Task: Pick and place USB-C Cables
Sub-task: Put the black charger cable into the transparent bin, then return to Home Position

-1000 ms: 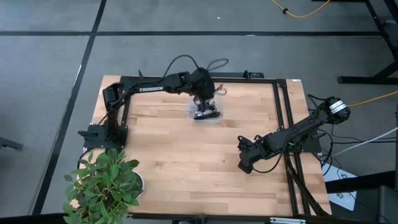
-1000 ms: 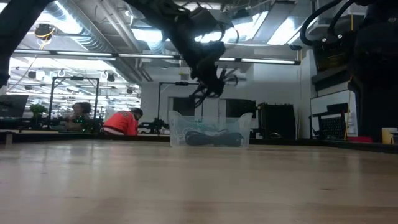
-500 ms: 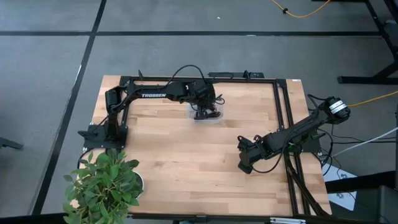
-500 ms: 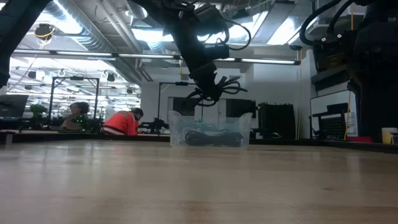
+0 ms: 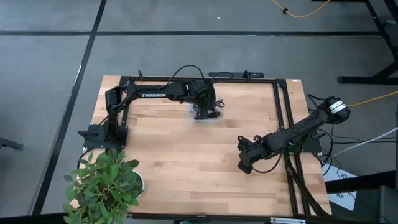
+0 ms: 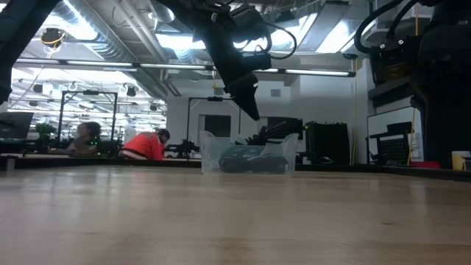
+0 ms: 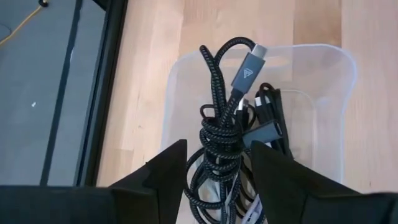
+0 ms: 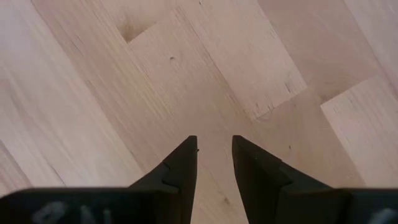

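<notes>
My left gripper (image 5: 204, 106) hovers open over a clear plastic container (image 5: 214, 118) at the table's far middle. A black braided USB-C cable (image 7: 221, 124) lies bundled in the container, below the gap between my two fingers (image 7: 217, 146). Its grey plug (image 7: 247, 70) points toward the container's rim (image 7: 336, 56). More black cables (image 7: 268, 118) lie beside it. In the low view my left gripper (image 6: 250, 110) stands above the container (image 6: 250, 156), and one cable end (image 6: 266, 134) sticks up past the rim. My right gripper (image 5: 244, 167) waits low at the table's right, its fingers (image 8: 215, 142) slightly apart over bare wood.
A potted plant (image 5: 102, 183) stands at the table's near left corner. A black frame (image 5: 283, 99) runs along the table's far and right sides. Bare wood lies between the container and my right gripper. A person in red (image 6: 143, 145) is in the room behind.
The black braided cable hung under my left gripper above the container. It has now fallen into the container and lies there, one end sticking up over the rim. My left gripper had come down toward the container and stays just above it.
</notes>
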Tool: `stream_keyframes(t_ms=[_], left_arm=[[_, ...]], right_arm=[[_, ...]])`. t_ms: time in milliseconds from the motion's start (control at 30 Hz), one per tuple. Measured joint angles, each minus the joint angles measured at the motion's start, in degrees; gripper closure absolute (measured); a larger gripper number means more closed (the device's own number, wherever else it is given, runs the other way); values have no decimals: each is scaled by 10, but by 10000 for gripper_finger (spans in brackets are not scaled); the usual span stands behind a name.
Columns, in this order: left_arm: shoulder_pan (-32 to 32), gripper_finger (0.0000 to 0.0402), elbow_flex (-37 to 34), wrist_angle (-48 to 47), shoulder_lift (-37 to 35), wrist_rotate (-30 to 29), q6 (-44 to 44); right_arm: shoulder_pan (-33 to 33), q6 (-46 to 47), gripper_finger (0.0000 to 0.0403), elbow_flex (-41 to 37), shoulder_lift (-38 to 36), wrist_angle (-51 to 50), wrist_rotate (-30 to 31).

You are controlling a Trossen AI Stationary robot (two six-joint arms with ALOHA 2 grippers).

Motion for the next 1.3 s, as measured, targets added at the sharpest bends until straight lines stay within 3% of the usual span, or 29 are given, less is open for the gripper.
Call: stream_keyframes(t_ms=[200,500,767,933,1300], left_arm=[[-1,233,0,-6,0,-53,-14],[-1,230,1,102,11,47,-30],[3,230,1,200,63,16,-36],[-1,230,0,138,76,15,-30],[-13,230,37,48,61,-73,3]], right_arm=[[0,0,297,0,0,0,0],[0,2,297,0,0,1,0],[0,2,297,0,0,15,0],[4,2,297,0,0,16,0],[16,2,297,0,0,19,0]])
